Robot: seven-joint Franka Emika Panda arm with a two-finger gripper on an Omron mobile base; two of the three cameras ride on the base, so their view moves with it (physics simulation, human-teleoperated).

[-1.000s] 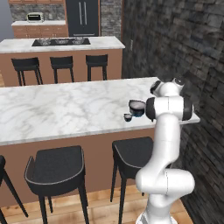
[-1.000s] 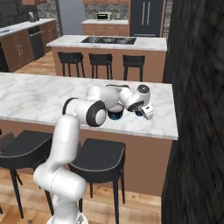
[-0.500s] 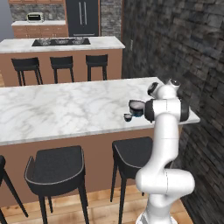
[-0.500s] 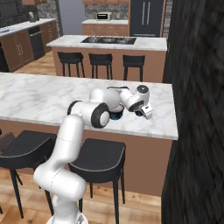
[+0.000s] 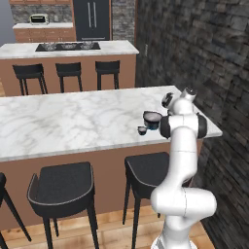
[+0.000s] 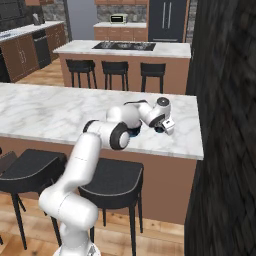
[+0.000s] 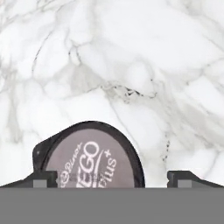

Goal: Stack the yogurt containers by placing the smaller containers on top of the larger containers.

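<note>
Here's the big tub [image 5: 152, 119], sitting on the marble counter [image 5: 73, 121] near its right end, grey top ringed by a dark rim, blue showing lower down. Just in front of it on the near side, one small cup [image 5: 142, 130] stands upright on the stone, close beside the tub and not on it. In the hand view a round lid [image 7: 91, 162] with a grey face, a dark rim and white lettering lies low in the picture on the marble; which container it belongs to can't be told from that angle.

The gripper [image 7: 113, 178] hangs over that lid with its two fingertips [image 7: 43, 178] spread wide apart, one on each side of it, nothing between them being squeezed. In the right base view the hand [image 6: 164, 120] is bent down close to the counter near the far right corner, with a sliver of blue from the tub [image 6: 134, 132] peeking out behind the forearm.

Dark stools [image 5: 63, 187] line the near side of the counter. Beyond stands a second island [image 5: 68, 48] with a cooktop [image 5: 68, 46], then a dark fridge [image 5: 94, 19].
</note>
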